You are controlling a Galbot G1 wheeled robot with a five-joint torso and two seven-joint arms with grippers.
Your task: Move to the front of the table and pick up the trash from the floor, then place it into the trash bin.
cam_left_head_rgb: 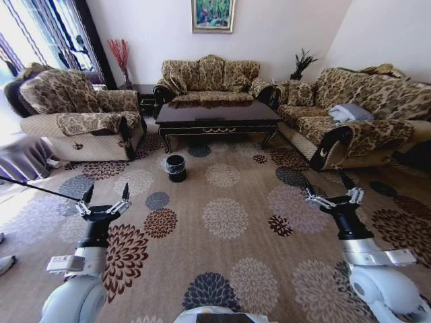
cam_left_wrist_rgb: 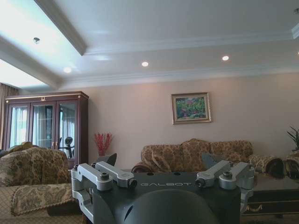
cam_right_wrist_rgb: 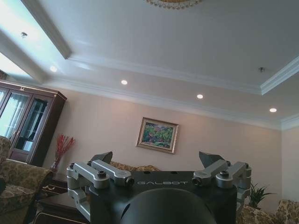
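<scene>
From the head view, a broad stretch of medallion-patterned carpet (cam_left_head_rgb: 222, 222) lies open between the robot and the coffee table (cam_left_head_rgb: 217, 114), which stands at twelve o'clock, well off. The black trash bin (cam_left_head_rgb: 176, 167) sits on the carpet at about eleven o'clock, just in front of the table's left legs and apart from them. Sofas hem the room: an armchair (cam_left_head_rgb: 74, 114) at ten o'clock, a three-seat sofa (cam_left_head_rgb: 210, 79) behind the table, a long sofa (cam_left_head_rgb: 357, 114) at two o'clock. The gaps between the table ends and the side sofas are narrow.

The left gripper (cam_left_head_rgb: 106, 197) is held up at eight o'clock with its fingers spread wide and nothing between them; the right gripper (cam_left_head_rgb: 328, 190) at four o'clock is likewise spread and empty. Both wrist views look up at the wall, the ceiling and a framed painting (cam_left_wrist_rgb: 190, 108).

A small pale patch shows on the carpet just left of the bin, too small to tell what it is. The floor under the table is in shadow and hard to make out.
</scene>
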